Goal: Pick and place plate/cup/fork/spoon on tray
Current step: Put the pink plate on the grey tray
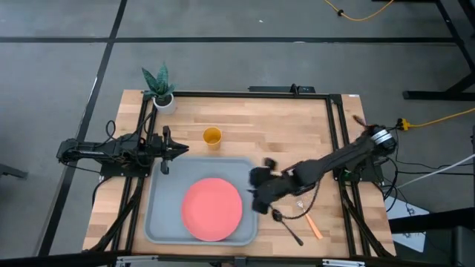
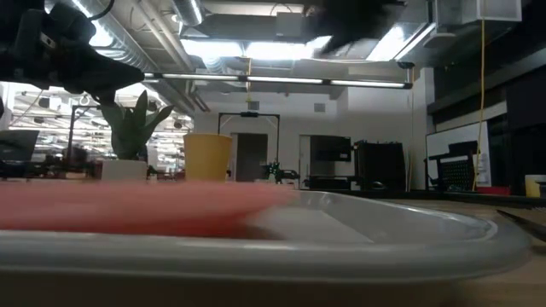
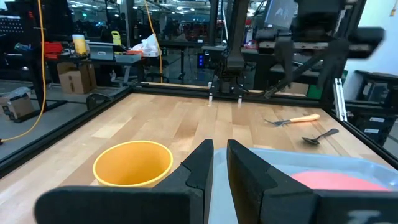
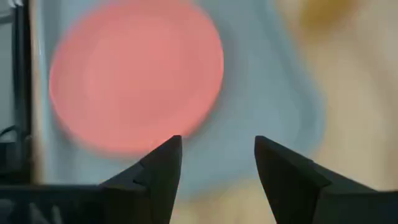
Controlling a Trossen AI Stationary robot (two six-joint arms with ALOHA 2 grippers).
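The coral-pink plate lies flat in the grey-blue tray at the table's near middle. The yellow cup stands upright on the wood beyond the tray's far rim. The dark spoon and the orange-handled fork lie on the wood right of the tray. My right gripper is open and empty above the tray's right rim, with the plate ahead of its fingers. My left gripper is shut and empty at the tray's far left corner, with the cup beside it.
A white pot with a green plant stands at the table's far left corner. A black frame rail runs along the table's edges. Bare wood lies between the cup and the right rail.
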